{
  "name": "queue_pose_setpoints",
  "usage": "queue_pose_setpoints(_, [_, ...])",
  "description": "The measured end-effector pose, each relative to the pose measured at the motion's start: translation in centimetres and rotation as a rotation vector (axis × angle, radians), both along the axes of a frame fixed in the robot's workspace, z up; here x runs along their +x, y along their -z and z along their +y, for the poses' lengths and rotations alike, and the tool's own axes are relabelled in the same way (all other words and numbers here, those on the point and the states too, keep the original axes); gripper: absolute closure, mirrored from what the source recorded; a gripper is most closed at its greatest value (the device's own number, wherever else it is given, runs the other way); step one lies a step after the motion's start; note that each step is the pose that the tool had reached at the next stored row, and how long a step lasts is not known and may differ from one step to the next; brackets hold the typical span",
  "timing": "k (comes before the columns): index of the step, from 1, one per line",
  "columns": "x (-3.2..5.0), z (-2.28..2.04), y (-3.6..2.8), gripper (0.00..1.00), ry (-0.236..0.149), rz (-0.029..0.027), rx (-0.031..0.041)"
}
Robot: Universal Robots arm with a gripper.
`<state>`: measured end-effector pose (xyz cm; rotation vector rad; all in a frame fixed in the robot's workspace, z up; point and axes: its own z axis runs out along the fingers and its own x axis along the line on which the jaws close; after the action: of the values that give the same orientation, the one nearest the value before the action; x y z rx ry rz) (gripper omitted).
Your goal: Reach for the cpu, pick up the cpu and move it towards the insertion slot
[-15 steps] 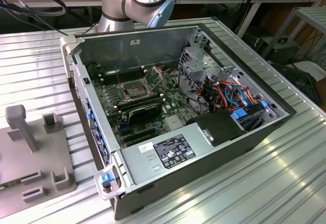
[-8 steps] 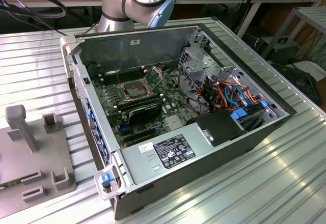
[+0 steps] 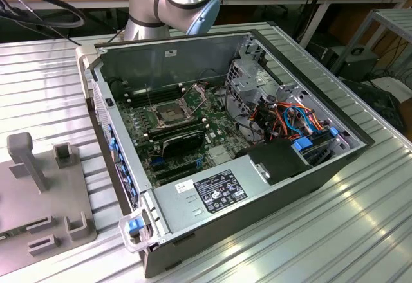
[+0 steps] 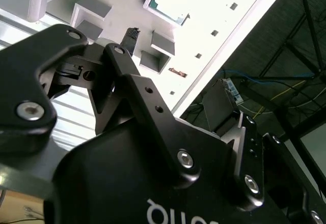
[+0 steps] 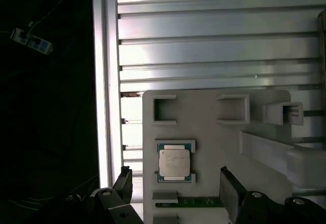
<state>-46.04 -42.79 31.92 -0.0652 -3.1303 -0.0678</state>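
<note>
Black two-finger gripper (image 5: 174, 177) was spread wide and held nothing. In the first wrist view its dark fingers (image 5: 125, 179) stood to either side of the cpu (image 5: 174, 163), a small thin square plate with a pale silvery metal face and a green rim. It lay flat in a nest on the pale grey moulded fixture plate (image 5: 214, 137), between the fingers near their tips and touching neither. I judged it light and stiff, slick on its face and easily damaged underneath, so best taken by the two opposite edges that faced the fingers, with a gentle squeeze. The insertion slot (image 3: 168, 112), a silvery-framed square socket, sat inside the open grey metal computer case (image 3: 193, 54), well away from the fingers.
</note>
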Motion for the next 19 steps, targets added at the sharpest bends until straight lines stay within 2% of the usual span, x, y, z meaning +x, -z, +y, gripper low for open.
queue_pose_setpoints(11, [0.0,-0.03,0.79,0.22,0.0,0.0,0.0001])
queue_pose_setpoints(14, [0.0,-0.06,1.12,0.22,0.0,0.0,0.0])
queue_pose_setpoints(19, [0.01,-0.24,2.03,0.22,0.001,0.0002,0.0])
